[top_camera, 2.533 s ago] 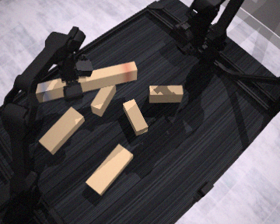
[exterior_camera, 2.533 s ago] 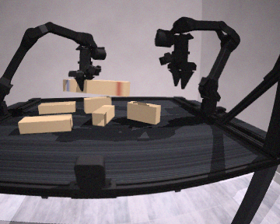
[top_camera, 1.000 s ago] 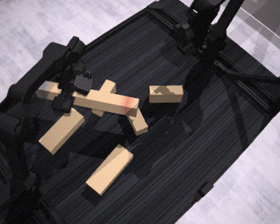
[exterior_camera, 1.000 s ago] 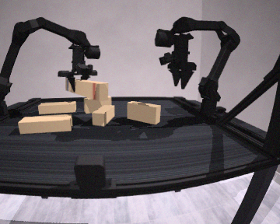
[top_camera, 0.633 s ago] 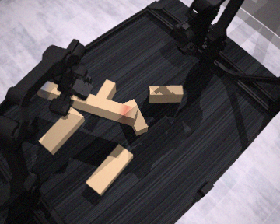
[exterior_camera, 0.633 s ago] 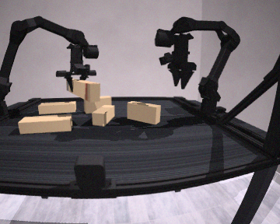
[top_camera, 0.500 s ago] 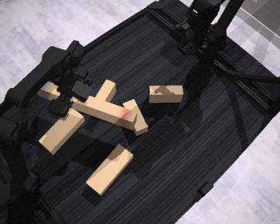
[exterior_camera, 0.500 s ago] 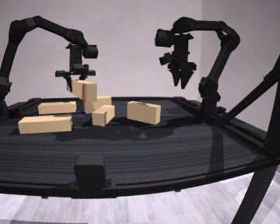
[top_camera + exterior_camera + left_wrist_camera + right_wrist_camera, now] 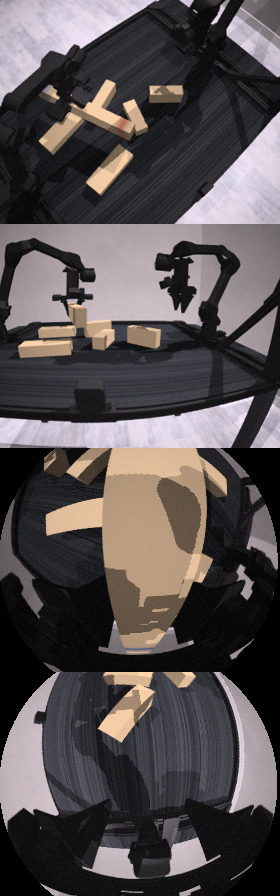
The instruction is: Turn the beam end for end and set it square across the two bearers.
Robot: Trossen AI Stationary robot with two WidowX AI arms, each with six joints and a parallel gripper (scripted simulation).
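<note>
The beam (image 9: 103,117) (image 9: 80,318) (image 9: 150,538) is a long pale bar, bluish toward one end and red toward the other. My left gripper (image 9: 69,104) (image 9: 72,307) (image 9: 141,570) is shut on it, nearer the bluish end, and holds it above the table. Two parallel low blocks look like the bearers: one bearer (image 9: 58,134) (image 9: 56,333) lies partly under the beam in the top view, the other bearer (image 9: 106,175) (image 9: 46,349) lies clear of it. My right gripper (image 9: 180,309) (image 9: 150,803) is open and empty, high on the other side.
A third long block (image 9: 106,93) (image 9: 99,328) is partly hidden by the beam. A short block (image 9: 137,118) (image 9: 102,341) lies by the beam's red end in the top view. Another block (image 9: 166,96) (image 9: 143,337) (image 9: 125,716) stands toward the right arm.
</note>
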